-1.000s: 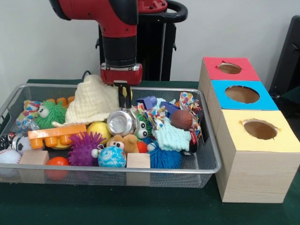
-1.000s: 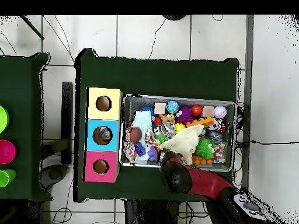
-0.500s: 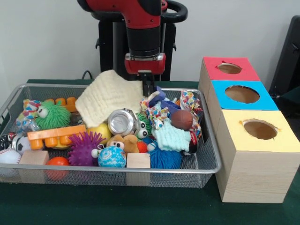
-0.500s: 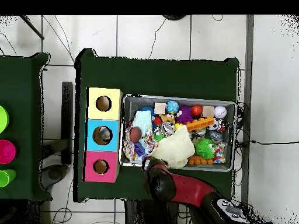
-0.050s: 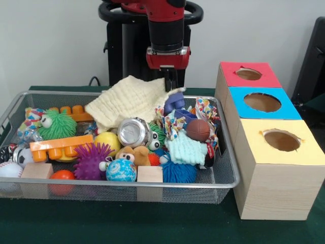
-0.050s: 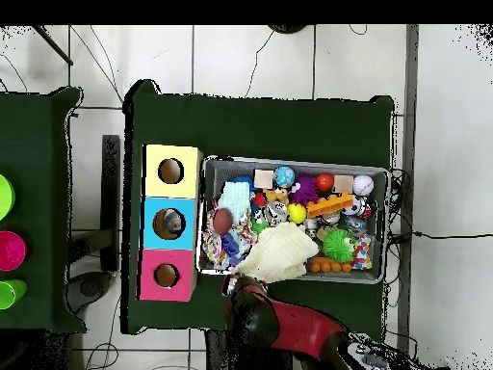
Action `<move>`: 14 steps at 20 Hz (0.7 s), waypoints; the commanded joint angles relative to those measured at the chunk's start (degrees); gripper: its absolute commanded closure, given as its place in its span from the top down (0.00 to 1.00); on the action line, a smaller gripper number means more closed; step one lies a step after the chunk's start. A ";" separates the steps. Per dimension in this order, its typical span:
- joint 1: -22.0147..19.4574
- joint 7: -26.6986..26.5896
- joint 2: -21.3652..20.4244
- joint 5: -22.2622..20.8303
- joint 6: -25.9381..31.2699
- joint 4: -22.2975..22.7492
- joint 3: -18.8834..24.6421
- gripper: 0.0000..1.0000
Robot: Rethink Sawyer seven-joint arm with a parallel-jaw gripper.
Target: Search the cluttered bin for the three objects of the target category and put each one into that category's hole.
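Gripper (image 5: pixel 170 84): we see it at the bin's far rim, clamped on one corner of the cloth; its tips are mostly hidden by the fabric.
Cloth (image 5: pixel 131 101): pale yellow, lifted at the held corner, the rest draped over toys along the bin's far side.
Bin (image 5: pixel 223 180): wire mesh, packed; we make out a can (image 5: pixel 131 132), a brown ball (image 5: pixel 198 129), a purple spiky ball (image 5: pixel 91 160), an orange block (image 5: pixel 58 147) and two wooden cubes at the near rim.
Hidden: whatever lies under the cloth; at the bin's left end a baseball (image 5: pixel 7 170) is cut off by the picture's edge.
Boxes: red (image 5: pixel 249 74), blue (image 5: pixel 261 102) and yellow (image 5: pixel 282 140) tops, one hole each, in a row just beside the bin's right end.
Overhead: the arm (image 6: pixel 279 323) covers the gripper.
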 commanded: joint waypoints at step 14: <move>0.50 10.66 -6.71 5.77 6.82 1.90 3.20 0.00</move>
